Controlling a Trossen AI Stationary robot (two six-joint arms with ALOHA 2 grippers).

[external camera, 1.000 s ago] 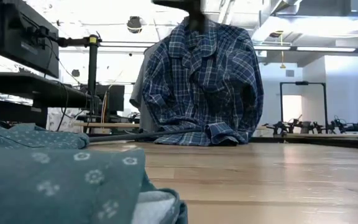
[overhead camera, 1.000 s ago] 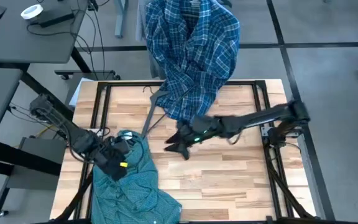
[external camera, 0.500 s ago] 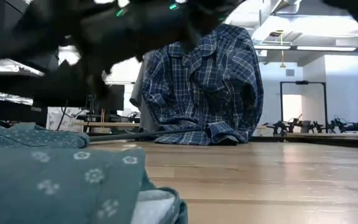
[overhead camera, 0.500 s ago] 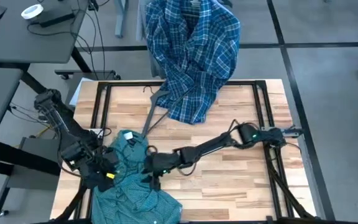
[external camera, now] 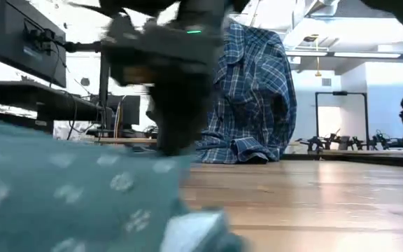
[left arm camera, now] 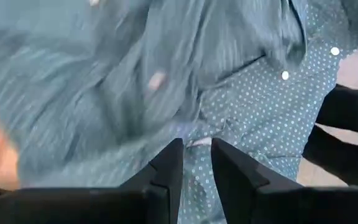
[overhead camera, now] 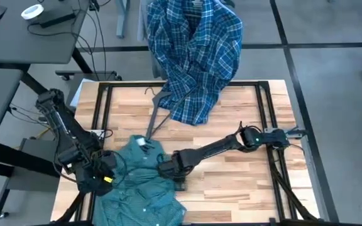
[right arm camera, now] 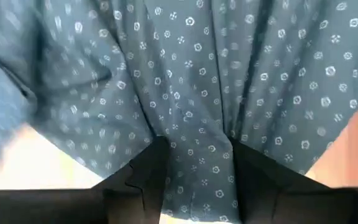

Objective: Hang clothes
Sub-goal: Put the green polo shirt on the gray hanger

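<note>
Lower left of the overhead view: both grippers, left gripper (overhead camera: 100, 176) and right gripper (overhead camera: 167, 168), pinch a green patterned collared shirt (overhead camera: 137, 185) on the wooden table (overhead camera: 244, 182).

A teal-green shirt (overhead camera: 137, 182) is showing small pale dots and floral motifs (with white buttons down the front) across a light, striped wood table (overhead camera: 231, 182). A plaid shirt (overhead camera: 197, 56) is displaying blue and white checks behind it. Both arms are appearing black, and the table frame (overhead camera: 266, 107) is running black too.
</note>
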